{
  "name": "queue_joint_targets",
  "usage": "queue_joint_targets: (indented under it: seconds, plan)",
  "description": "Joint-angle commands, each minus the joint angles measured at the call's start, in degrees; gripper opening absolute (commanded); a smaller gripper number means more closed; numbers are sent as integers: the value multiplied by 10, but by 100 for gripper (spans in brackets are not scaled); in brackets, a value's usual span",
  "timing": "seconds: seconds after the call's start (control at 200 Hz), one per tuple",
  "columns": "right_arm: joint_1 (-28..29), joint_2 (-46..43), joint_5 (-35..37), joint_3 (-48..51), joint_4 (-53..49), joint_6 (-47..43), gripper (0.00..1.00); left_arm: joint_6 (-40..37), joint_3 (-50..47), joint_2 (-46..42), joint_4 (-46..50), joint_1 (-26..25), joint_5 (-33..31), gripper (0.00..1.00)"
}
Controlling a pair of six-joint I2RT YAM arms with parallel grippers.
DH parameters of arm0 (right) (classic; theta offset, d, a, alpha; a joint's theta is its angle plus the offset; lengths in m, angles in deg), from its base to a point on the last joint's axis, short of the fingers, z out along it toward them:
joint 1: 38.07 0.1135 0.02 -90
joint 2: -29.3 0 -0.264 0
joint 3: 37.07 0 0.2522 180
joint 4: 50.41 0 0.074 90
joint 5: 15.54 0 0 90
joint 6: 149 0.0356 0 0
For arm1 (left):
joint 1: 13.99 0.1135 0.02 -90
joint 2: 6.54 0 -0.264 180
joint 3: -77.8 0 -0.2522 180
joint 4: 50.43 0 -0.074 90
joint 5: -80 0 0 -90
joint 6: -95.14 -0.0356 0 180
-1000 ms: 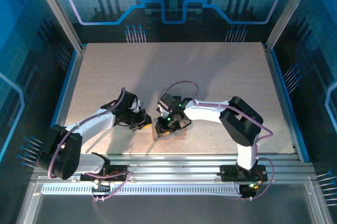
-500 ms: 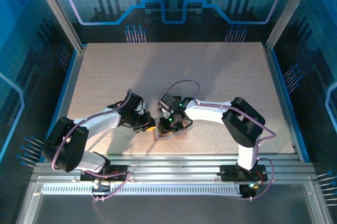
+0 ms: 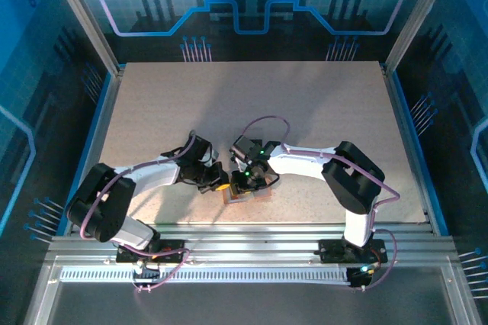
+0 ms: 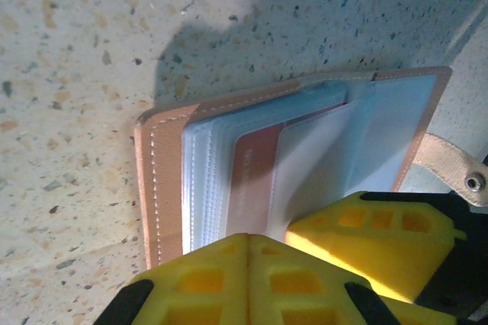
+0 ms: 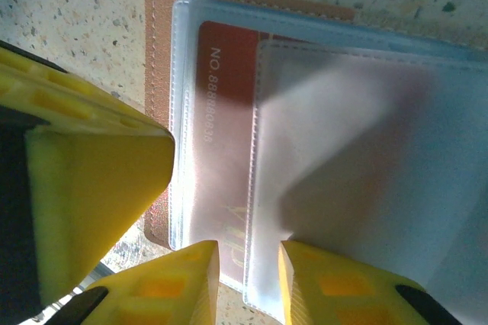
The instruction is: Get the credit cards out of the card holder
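Note:
The salmon-pink card holder (image 3: 245, 194) lies open on the table between both grippers. Its cover (image 4: 156, 180) frames pale blue-grey pockets, and a red credit card (image 4: 255, 166) sits inside a clear sleeve. My left gripper (image 4: 250, 237) is shut, its yellow tips meeting over the holder's pockets with nothing between them. The red credit card (image 5: 225, 73) shows printed numbers. My right gripper (image 5: 248, 262) stands slightly open above the holder (image 5: 158, 58), its fingers straddling the edge of a frosted sleeve. Any other credit cards are hidden.
The holder's strap with a snap (image 4: 457, 172) sticks out to the right. A finger of the right gripper (image 4: 374, 237) crowds in beside my left one. The speckled table (image 3: 244, 104) stretches behind, and the metal rail (image 3: 252, 237) runs along the near edge.
The left arm has swung right and lowered, bringing its gripper up against the holder while its jaws closed. The right gripper has barely moved.

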Motion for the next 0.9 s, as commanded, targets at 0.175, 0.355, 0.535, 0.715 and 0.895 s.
queue_joint_targets:
  seconds: [0.175, 0.355, 0.535, 0.715, 0.895]
  plan:
    - [6, -15, 8, 16, -15, -2, 23, 19, 13, 32, -35, -5, 26, 3]
    - [5, -18, 8, 16, -17, -2, 23, 10, 13, 42, -18, -4, 21, 2]
    - [5, -22, 32, 7, -44, -10, 26, -5, 10, 43, 6, 2, 14, 2]
    - [5, -25, 59, -9, -79, -23, 31, -8, 8, 41, 11, 3, 12, 2]
    - [11, -31, 97, -28, -114, -31, 35, -9, 11, 39, 14, 3, 13, 1]
